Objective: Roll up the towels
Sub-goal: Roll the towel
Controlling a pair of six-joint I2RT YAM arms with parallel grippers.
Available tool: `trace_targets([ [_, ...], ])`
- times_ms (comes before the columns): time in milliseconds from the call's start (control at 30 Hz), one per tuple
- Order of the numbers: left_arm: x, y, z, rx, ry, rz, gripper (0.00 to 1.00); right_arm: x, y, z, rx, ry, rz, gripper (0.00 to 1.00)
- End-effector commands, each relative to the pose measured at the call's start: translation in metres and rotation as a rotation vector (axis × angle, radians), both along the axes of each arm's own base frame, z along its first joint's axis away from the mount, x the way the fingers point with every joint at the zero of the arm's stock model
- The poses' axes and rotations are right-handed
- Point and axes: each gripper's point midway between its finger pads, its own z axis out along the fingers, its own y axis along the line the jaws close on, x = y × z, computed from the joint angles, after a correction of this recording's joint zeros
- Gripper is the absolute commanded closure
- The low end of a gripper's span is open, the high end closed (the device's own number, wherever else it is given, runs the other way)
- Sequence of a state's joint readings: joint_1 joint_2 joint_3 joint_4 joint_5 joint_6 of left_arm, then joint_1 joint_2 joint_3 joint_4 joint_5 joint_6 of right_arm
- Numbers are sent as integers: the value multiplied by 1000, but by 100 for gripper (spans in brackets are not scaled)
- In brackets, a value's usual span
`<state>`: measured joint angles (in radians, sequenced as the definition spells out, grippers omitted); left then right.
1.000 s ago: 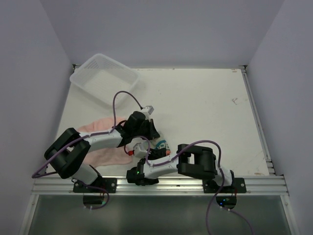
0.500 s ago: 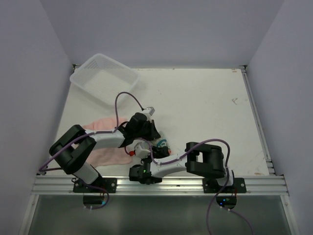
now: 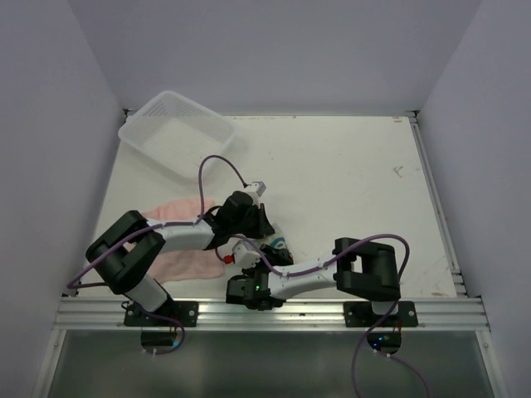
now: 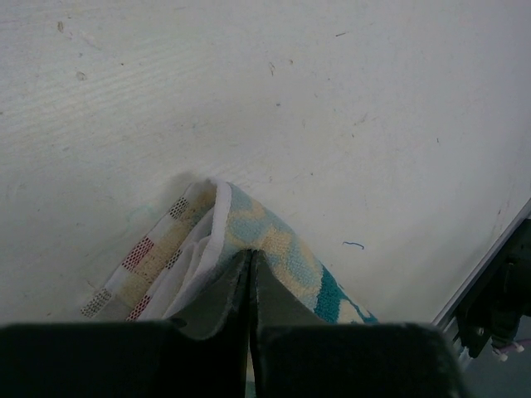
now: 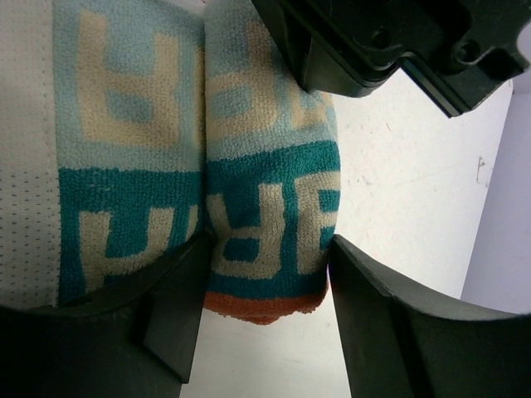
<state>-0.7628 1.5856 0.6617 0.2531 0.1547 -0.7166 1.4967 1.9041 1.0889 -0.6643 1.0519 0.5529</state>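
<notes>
1. Table [image 3: 348, 182]: white top, scuffed, taking up most of the top view; a metal rail runs along its near edge.

2. Basket [image 3: 177, 133]: white mesh plastic, rectangular, at the far left corner of the table and set at an angle. Close behind the pink towel.

3. Pink towel [image 3: 184, 264]: plain pale pink, lying spread on the near left part of the table. The left arm crosses over it and hides its middle.

4. Printed towel [image 3: 278, 245]: white and teal with large pale letters and an orange edge. It is bunched up near the front centre of the table, just right of the pink towel and between the two grippers. The right wrist view shows it [image 5: 265, 191] folded into two thick rounded layers side by side. The left wrist view shows it [image 4: 278, 249] raised in a tent-like peak, with a checked border along one side.

5. Left gripper [image 4: 250, 259]: jaws pressed together, pinching the peak of the printed towel at their tips.

6. Right gripper [image 5: 267, 245]: jaws spread wide, standing either side of one rounded layer of the printed towel. The cloth bulges uncompressed between them, and nothing is lifted.
</notes>
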Motion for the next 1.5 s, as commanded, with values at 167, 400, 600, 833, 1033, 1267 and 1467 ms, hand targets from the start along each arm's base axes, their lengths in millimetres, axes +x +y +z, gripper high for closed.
trace_targets([
  [167,-10,25,-40,135,60,22,95,0,37,43,422,29,-85,34],
  [400,-11,26,-41,138,62,24,96,-2,33,36,418,49,-75,24],
  [600,-10,27,-43,148,62,23,96,-10,35,43,483,106,-55,17],
  [833,-10,27,-43,149,62,24,96,-17,31,58,539,154,-37,13],
  [1033,-9,27,-42,148,61,26,96,-15,19,62,524,129,-46,12],
  [1267,-11,26,-39,137,65,20,96,-9,9,60,565,80,-80,14],
  [1467,-8,22,-8,90,18,22,93,-8,10,53,550,70,-86,15],
])
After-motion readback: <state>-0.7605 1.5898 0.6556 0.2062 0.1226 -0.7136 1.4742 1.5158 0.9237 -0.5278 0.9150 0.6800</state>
